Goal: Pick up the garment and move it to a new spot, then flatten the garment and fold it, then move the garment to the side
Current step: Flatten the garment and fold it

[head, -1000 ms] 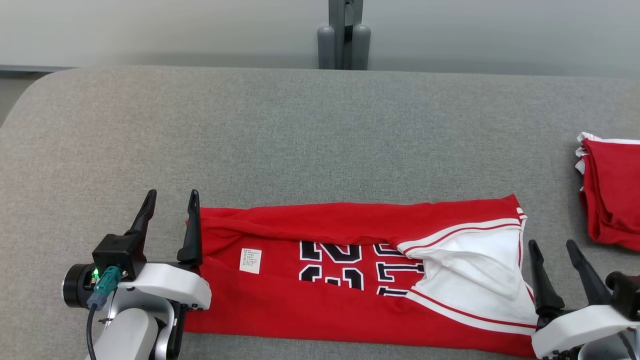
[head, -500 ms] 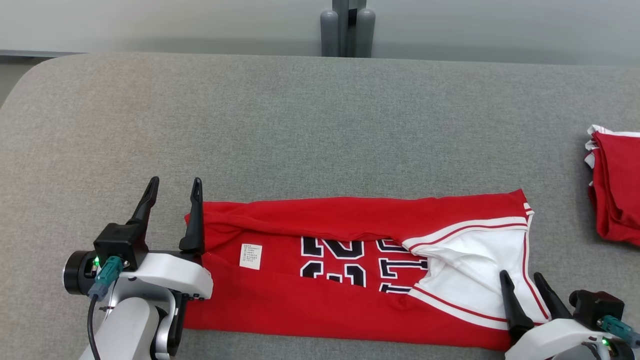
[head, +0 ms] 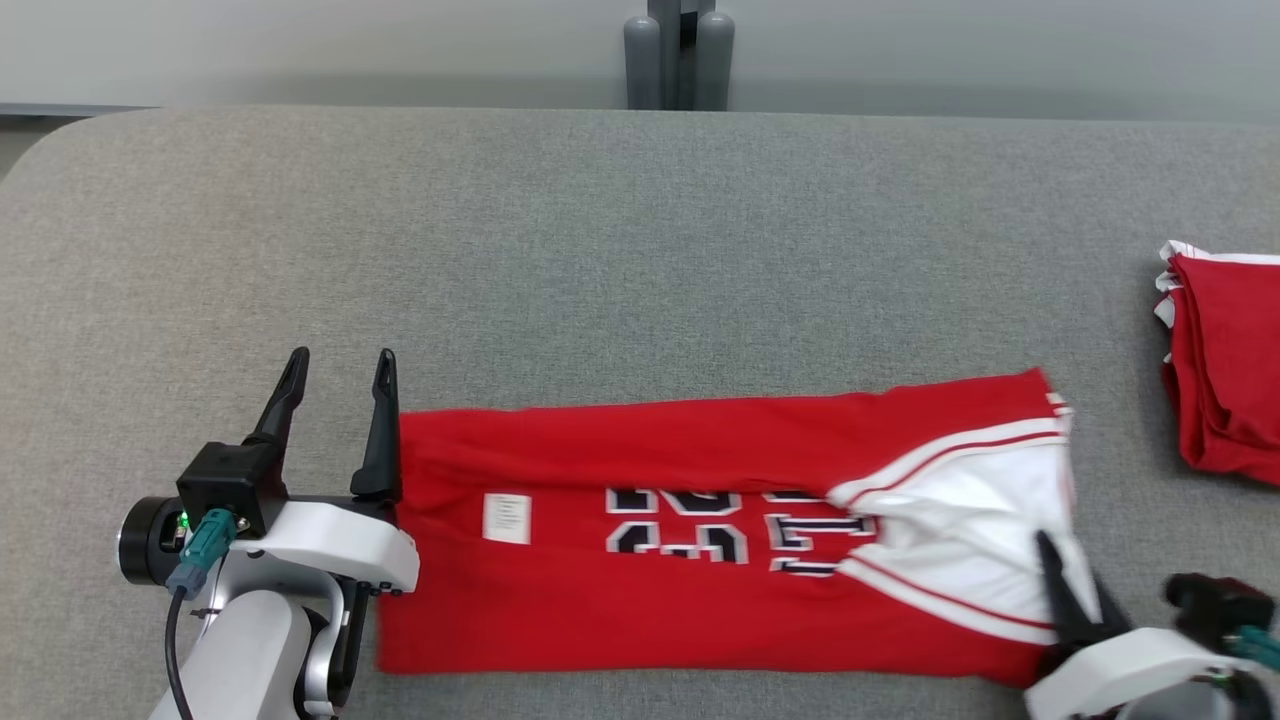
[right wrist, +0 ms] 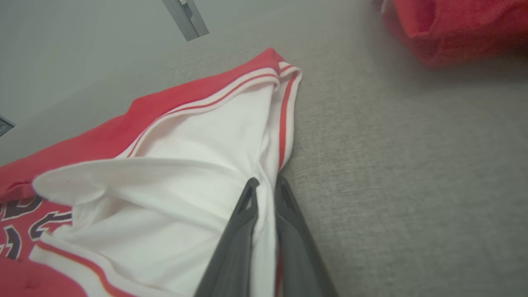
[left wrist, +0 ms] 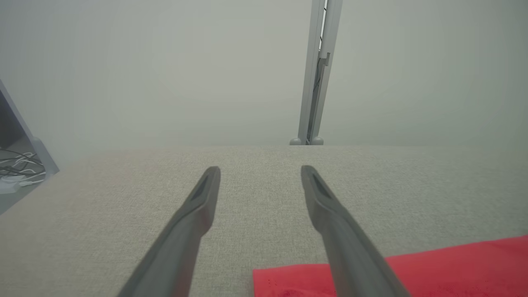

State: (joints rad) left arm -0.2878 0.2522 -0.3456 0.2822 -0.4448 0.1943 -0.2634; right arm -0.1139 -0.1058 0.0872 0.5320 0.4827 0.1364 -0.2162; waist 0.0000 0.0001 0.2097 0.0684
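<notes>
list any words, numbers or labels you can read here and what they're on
Nothing can be read well enough to quote.
Black and white block characters on the red jersey: partly tucked under a fold and blurred, not readable.
White tag on the jersey: small print, too tiny to read.
Folded red pile at the right: no text showing.
</notes>
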